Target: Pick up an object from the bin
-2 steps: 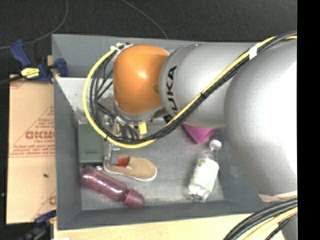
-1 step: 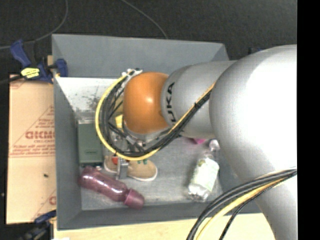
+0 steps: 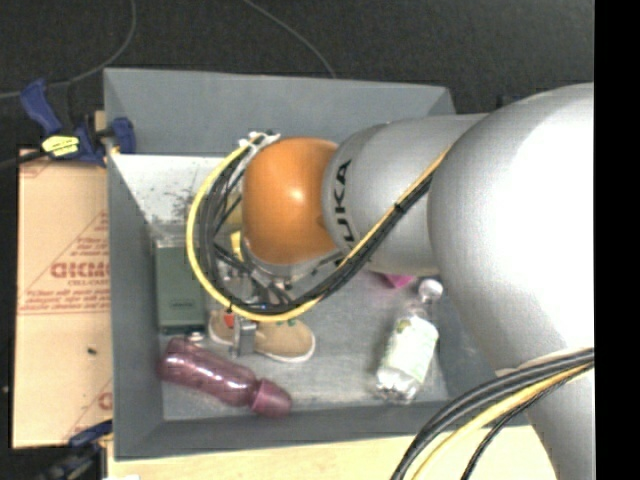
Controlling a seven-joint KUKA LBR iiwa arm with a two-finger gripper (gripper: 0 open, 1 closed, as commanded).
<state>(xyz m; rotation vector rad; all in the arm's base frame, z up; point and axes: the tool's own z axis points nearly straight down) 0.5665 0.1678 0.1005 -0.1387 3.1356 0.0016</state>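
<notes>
Arm [image 3: 480, 198] reaches in from the right, low over the left half of the bin [image 3: 130, 318]. The orange wrist cover [image 3: 285, 198] and a loop of yellow and black cables [image 3: 203, 268] hide most of what lies under it.

Pincer [image 3: 242, 340] points down below the cover, close to the bin floor near the front left. Apart or together: cannot tell, as the tip is lost in cable shadow.

Nearest thing: a tan rounded thing [image 3: 287, 342], flat and oval, touching or just beside the pincer's right side. Likely the target, judging by how the wrist is set upright over this spot. Nothing seen gripped.

Others nearby:
- Mauve elongated thing [image 3: 218, 374], lying flat along the front wall, just below the pincer.
- Dark green boxy thing [image 3: 177, 286], against the left wall and just beside the wrist.
- Clear bottle [image 3: 407, 356] with a white label, on its side, well apart to the right.
- Pink scrap [image 3: 393, 281], half under the arm.

Judgement: descent looks about done and the grasp is not yet confirmed. The tan thing lies flat and low, so a top-down pinch on its edge suits it. Risk: the green box and the mauve thing crowd the pincer on two sides, so a nudge could shift them.
</notes>
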